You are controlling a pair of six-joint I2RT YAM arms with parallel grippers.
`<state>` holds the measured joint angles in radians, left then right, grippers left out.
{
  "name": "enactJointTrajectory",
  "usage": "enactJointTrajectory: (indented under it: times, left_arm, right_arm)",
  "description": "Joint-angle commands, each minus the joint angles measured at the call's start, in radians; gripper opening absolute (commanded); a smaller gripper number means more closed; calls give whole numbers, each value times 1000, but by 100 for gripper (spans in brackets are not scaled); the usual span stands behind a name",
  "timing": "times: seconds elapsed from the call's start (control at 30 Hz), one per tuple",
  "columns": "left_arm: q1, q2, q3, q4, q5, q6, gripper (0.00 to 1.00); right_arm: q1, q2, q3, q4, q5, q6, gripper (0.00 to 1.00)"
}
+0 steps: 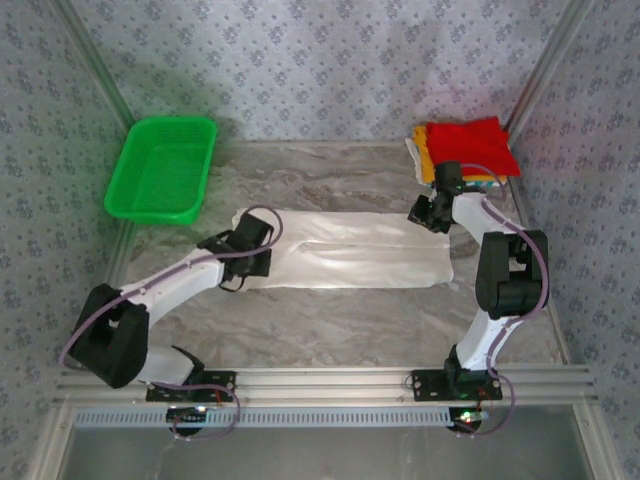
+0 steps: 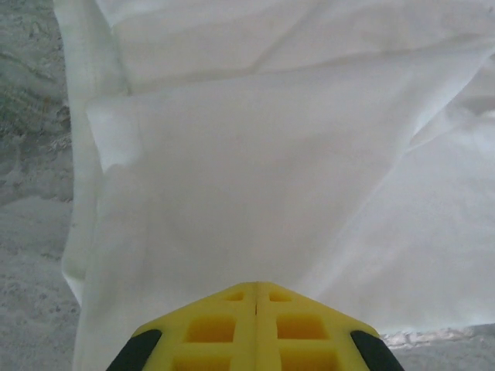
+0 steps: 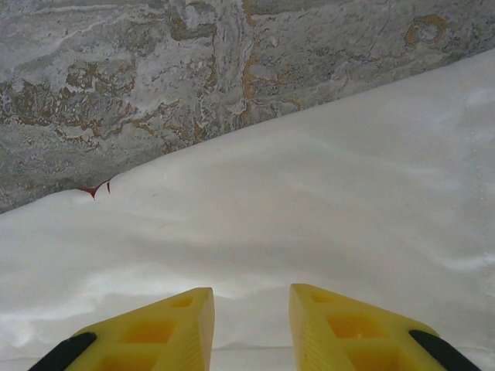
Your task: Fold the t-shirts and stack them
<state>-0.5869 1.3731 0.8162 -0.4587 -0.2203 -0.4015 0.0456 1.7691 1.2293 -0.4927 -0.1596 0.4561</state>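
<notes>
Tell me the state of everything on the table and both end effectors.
white tee: folded into a long strip, lying flat
red tee: folded, top of the corner stack
yellow tee: folded, under the red tee
basket: upright, empty
left end effector: shut on the white tee
right end effector: open, over the white tee

Top view: high at the near edge, looking down over the whole surface [image 1: 330, 325].
Left wrist view: just behind the left hand [image 2: 257, 286], with the white t-shirt [image 2: 255, 178] close ahead.
Right wrist view: just behind the right hand [image 3: 251, 297], with the shirt's edge close ahead.
Shared: the white t-shirt.
</notes>
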Motion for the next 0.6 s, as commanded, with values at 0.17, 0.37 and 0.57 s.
enactJointTrajectory:
  times: [0.17,0.37,0.57]
  left_arm:
    - [154,-113,-83,55,66,-94,46]
    - [298,-30,-58,43,226,-85,58]
    - [276,56,-40,74,319,-55,49]
  right_arm:
    - [15,10,8,-19,12,1,34]
    - [17,4,7,-22,18,-3,34]
    - [14,3,2,-18,21,-4,34]
